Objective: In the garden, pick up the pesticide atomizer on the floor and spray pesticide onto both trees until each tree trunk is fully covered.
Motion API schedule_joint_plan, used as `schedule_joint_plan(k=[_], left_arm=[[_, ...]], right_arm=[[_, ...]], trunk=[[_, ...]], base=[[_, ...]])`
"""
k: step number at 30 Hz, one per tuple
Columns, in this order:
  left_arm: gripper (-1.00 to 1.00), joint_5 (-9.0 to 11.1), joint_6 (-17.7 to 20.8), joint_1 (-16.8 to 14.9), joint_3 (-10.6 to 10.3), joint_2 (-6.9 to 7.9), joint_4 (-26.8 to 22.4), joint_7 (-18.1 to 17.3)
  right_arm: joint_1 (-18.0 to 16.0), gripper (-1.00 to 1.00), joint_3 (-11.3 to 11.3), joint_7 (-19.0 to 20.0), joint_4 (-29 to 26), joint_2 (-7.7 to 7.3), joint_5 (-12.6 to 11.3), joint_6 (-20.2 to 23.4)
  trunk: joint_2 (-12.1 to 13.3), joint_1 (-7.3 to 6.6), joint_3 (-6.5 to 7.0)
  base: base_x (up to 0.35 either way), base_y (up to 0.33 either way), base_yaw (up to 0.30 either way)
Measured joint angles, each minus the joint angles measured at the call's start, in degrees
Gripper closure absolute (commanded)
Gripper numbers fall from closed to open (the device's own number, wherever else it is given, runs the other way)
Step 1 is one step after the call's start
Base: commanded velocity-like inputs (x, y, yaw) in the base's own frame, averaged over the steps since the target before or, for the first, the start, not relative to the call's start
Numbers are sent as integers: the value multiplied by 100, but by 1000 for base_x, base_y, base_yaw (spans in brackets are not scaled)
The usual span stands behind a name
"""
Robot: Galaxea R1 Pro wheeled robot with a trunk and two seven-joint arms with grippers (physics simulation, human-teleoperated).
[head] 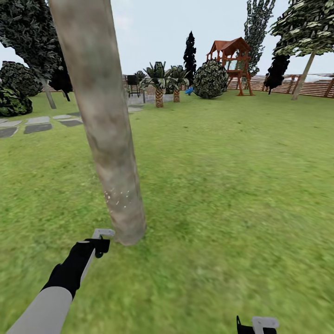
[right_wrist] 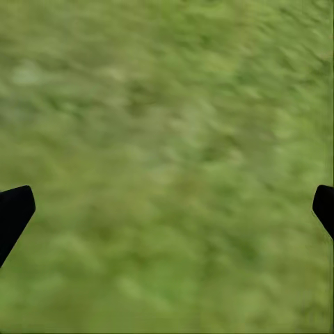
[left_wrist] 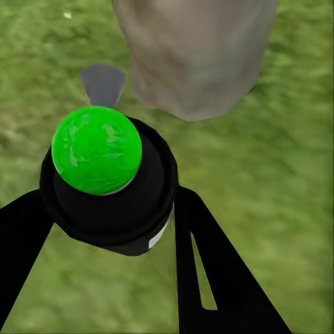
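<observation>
A thick mottled grey-tan tree trunk [head: 106,134] rises from the lawn just ahead of me, with fine white pesticide specks [head: 118,197] low on its bark. My left gripper [head: 99,245] is shut on the pesticide atomizer [head: 103,233] beside the trunk's base. In the left wrist view the atomizer [left_wrist: 104,181] is a black can with a green ball top, held between the black fingers [left_wrist: 209,271], its grey nozzle [left_wrist: 103,83] towards the trunk [left_wrist: 195,56]. My right gripper [head: 258,324] hangs open over bare grass [right_wrist: 167,139].
Grass spreads all around. Grey stepping stones [head: 37,125] lie at the left. Palms [head: 159,88], a round bush [head: 211,79] and a red-brown playset [head: 232,58] stand far ahead. A slatted fence [head: 315,87] runs behind a leaning tree [head: 304,74] at the right.
</observation>
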Motion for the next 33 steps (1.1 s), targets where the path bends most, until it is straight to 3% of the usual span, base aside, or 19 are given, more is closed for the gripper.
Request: schedule_joint_plan(k=[3,8,13,16,17,25,29,33], left_arm=[[100,-2,-2,10,27,67,69,2],[100,0,-8,11,4,16,84,1],[100,-9,15,10,37,76,84,8],[100,3,55,10,176,418,91,290],[100,34,59,12,187,462,93,307],[100,71,113,5,152,400,101,310],[100,61,206,9,174,498,155,303],[100,94,319,6,-59,294,239,299]], right_arm=[[0,-100,0,4,0,0,0,0],[0,-100,0,9,0,8,0,0],[0,-100,0,9,0,9,0,0],[0,-100,1,9,0,9,0,0],[0,-100,1,9,0,9,0,0],[0,-100,-1,7,0,9,-1,0],[0,-100,-1,6,0,9,-1,0],[0,-100,-1,5,0,9,-1,0]], trunk=[[0,0,0],[0,0,0],[0,0,0],[0,0,0],[0,0,0],[0,0,0],[0,0,0],[0,0,0]], base=[[71,-253,0],[5,-269,0],[67,-271,0],[174,-240,0],[216,-201,0],[184,-114,219],[9,-4,274],[0,0,274]])
